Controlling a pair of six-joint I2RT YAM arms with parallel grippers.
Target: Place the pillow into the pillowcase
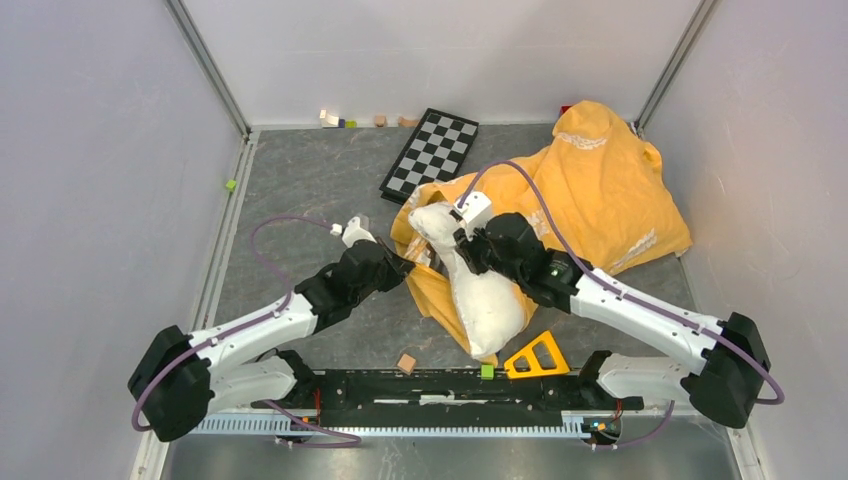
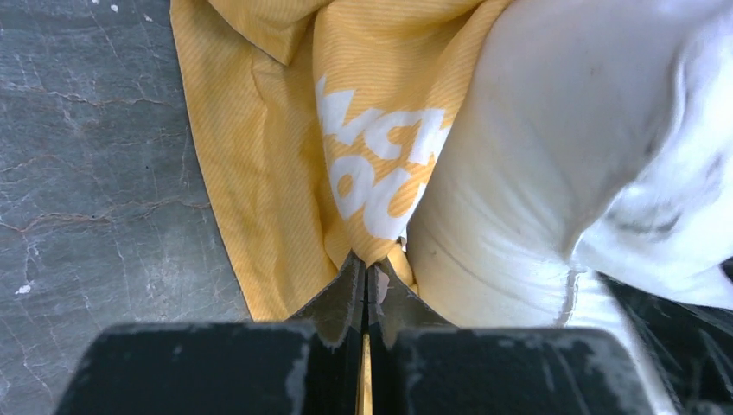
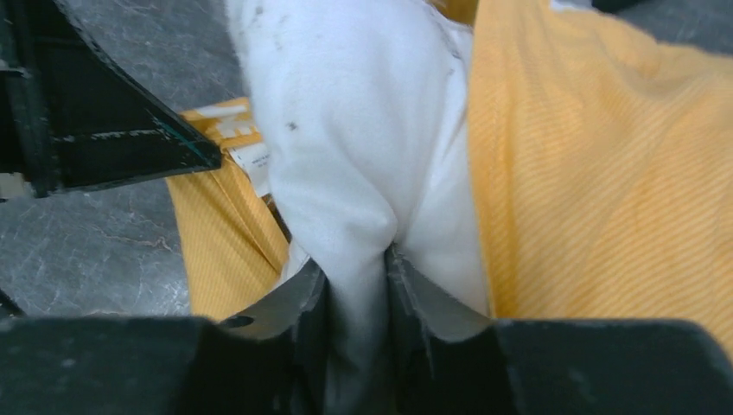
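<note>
The off-white pillow (image 1: 480,290) lies lengthwise in the middle of the table, on the near part of the orange-yellow pillowcase (image 1: 600,190), which is heaped toward the back right. My left gripper (image 1: 403,262) is shut on an edge of the pillowcase (image 2: 285,173) just left of the pillow (image 2: 553,156); a thin yellow strip shows between its jaws (image 2: 366,281). My right gripper (image 1: 462,250) is partly open around a fold of the pillow (image 3: 346,156) near its far end, with the pillowcase (image 3: 605,190) to the right. The left gripper's fingers (image 3: 130,143) show in the right wrist view.
A checkerboard (image 1: 430,152) lies at the back centre. Small blocks (image 1: 330,119) sit along the back wall and one green block (image 1: 230,185) at the left edge. An orange triangle piece (image 1: 536,356), a brown block (image 1: 406,362) and a green block (image 1: 487,371) lie by the near rail.
</note>
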